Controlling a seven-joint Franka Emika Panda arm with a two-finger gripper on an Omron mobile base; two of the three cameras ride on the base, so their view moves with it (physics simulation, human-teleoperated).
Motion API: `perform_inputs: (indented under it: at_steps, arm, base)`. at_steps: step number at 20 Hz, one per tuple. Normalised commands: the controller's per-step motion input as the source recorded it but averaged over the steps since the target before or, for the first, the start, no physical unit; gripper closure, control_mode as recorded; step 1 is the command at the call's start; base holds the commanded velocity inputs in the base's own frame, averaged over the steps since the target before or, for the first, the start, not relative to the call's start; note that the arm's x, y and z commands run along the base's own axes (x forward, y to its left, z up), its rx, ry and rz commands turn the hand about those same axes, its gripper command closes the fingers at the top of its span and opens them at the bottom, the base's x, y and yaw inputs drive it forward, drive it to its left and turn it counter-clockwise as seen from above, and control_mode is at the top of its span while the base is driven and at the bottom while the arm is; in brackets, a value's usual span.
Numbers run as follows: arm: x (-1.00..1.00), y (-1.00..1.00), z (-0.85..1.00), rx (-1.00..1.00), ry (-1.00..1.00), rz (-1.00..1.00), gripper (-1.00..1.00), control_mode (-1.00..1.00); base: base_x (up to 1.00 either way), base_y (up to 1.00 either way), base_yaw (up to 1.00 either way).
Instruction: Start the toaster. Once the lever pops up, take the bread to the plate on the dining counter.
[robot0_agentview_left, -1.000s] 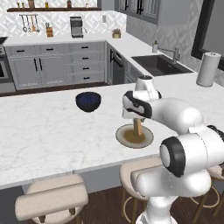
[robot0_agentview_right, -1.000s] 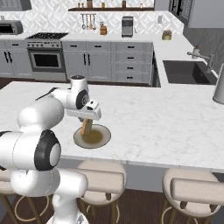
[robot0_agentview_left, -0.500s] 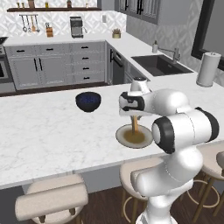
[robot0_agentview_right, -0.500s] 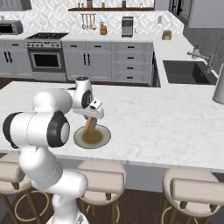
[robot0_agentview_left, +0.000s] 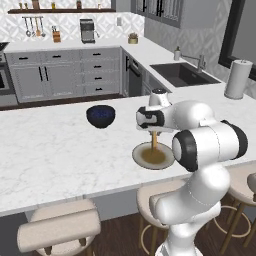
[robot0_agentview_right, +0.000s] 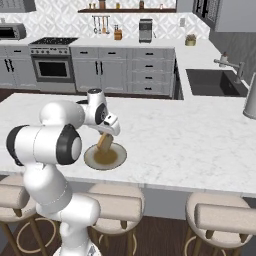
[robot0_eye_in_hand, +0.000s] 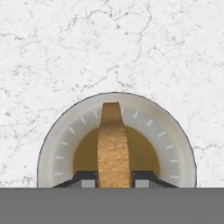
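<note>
Golden bread (robot0_eye_in_hand: 113, 144) is sitting pinched upright in the narrowly closed end effector (robot0_eye_in_hand: 113, 178), hanging over the plate (robot0_eye_in_hand: 57, 148); bare marble bench (robot0_eye_in_hand: 52, 52) is lying all around.

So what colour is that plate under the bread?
Tan centre, paler rim: the plate shows best in the hand view.

Golden bread (robot0_eye_in_hand: 113, 148) upright over tan plate (robot0_eye_in_hand: 61, 144) on dining counter (robot0_eye_in_hand: 52, 52)

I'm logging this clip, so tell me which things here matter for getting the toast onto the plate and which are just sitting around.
Part of the job:
- bread, pinched upright in the gripper
- plate, right under the bread
- dining counter, which the plate sits on

Just lying about:
- blue bowl on the same counter
- paper towel roll
- sink
- stools
</note>
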Motion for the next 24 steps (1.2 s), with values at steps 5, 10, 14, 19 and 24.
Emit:
perform_inputs:
  at_steps: [5, 10, 14, 19, 24]
  arm:
    - [0.03, 0.05, -0.07, 0.00, -0.01, -0.10, 1.00, -1.00]
    - [-0.01, 0.06, 0.10, 0.18, 0.05, -0.01, 1.00, -1.00]
    - [0.00, 0.06, 0.24, 0.25, 0.08, 0.00, 1.00, -1.00]
    - [0.00, 0.01, -0.01, 0.16, 0.00, 0.00, 1.00, -1.00]
    - [-0.01, 0.11, -0.21, 0.01, 0.06, 0.00, 1.00, -1.00]
  base:
    - [0.00, 0.00, 0.00]
    - [0.00, 0.00, 0.00]
    - [0.00, 0.00, 0.00]
    - [0.00, 0.00, 0.00]
    - [0.00, 0.00, 0.00]
